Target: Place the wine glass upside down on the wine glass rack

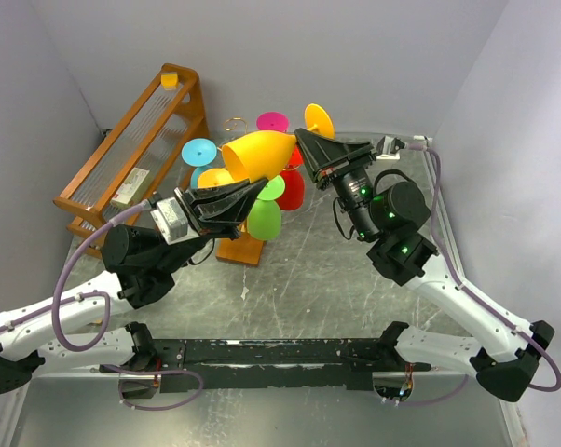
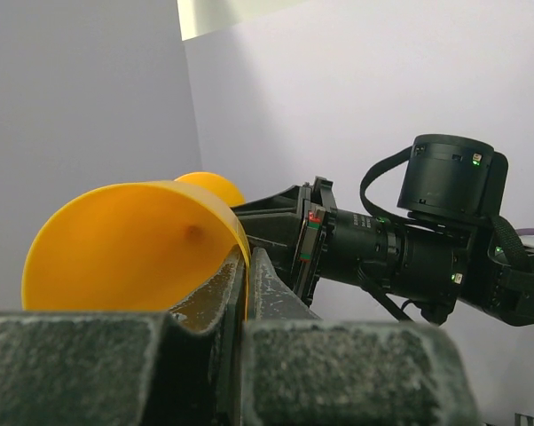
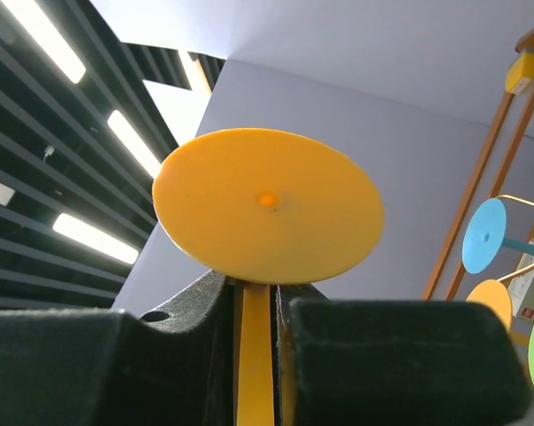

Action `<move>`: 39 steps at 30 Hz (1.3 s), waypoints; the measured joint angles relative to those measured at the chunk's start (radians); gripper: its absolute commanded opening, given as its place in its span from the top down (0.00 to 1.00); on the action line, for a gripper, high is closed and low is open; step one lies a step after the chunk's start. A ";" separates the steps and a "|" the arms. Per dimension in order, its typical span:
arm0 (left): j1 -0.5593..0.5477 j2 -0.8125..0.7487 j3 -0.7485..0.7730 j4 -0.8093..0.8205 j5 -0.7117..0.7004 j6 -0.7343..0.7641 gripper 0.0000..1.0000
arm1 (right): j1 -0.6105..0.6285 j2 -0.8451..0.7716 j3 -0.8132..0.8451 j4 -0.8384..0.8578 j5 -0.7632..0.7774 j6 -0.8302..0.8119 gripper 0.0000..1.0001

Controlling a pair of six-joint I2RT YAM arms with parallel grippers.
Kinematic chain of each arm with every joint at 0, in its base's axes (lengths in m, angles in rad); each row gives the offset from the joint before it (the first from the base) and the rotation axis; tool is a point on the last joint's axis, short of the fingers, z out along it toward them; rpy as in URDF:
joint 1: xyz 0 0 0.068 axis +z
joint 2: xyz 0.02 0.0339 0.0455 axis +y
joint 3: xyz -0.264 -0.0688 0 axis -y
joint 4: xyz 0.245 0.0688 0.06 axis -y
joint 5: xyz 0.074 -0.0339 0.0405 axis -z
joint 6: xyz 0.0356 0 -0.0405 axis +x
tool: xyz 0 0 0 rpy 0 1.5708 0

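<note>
A yellow wine glass (image 1: 257,154) hangs on its side in the air above the wine glass rack, between my two grippers. My left gripper (image 1: 260,184) is shut on the rim of its bowl (image 2: 125,244), the wall pinched between the fingers (image 2: 276,280). My right gripper (image 1: 304,138) is shut on the stem (image 3: 255,355) just under the round foot (image 3: 267,204). The wine glass rack is a gold wire tree (image 1: 234,122) on a small wooden base (image 1: 240,250), partly hidden under the glass and grippers.
Coloured glasses hang on the rack: green (image 1: 265,219), red (image 1: 292,186), blue (image 1: 198,152), pink (image 1: 272,121). A slanted orange wooden shelf rack (image 1: 131,158) stands at the back left. White walls close in on the left, back and right.
</note>
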 measured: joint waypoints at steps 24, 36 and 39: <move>0.000 -0.068 0.137 -0.369 -0.084 -0.214 0.34 | 0.000 -0.108 -0.002 0.010 0.094 -0.397 1.00; -0.001 -0.081 0.258 -0.595 -0.151 -0.333 0.27 | 0.000 -0.126 0.091 -0.140 0.083 -0.789 1.00; -0.001 -0.074 0.303 -0.624 -0.162 -0.393 0.24 | 0.000 -0.114 0.146 -0.198 0.042 -0.912 1.00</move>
